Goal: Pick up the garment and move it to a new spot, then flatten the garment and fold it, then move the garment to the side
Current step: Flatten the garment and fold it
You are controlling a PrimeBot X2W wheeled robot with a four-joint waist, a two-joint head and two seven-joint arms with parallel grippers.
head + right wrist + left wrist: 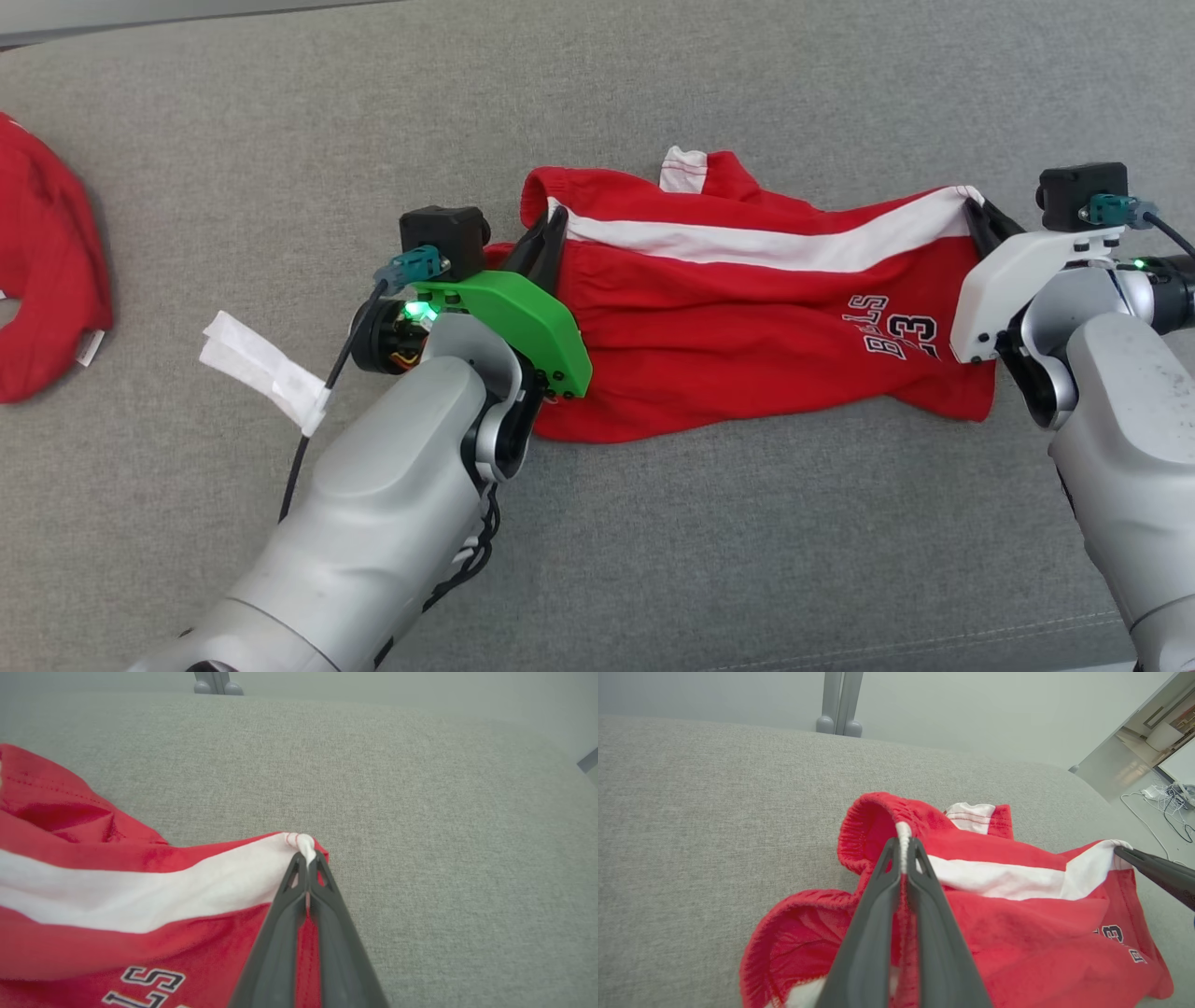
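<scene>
Fabric on these red shorts looks soft, light and limp, so I judge it will sag and bunch wherever it isn't held. The firm places to take it are the elastic waistband and the stitched leg hem, at either end of the white stripe. That is where I have it: my left fingers are pressed together on the waistband edge, and my right fingers are pinched on the hem corner, a nub of white cloth poking past the tips. The shorts lie rumpled on the grey bench, spanning the two grips. Another red garment sits well apart at the far left.
</scene>
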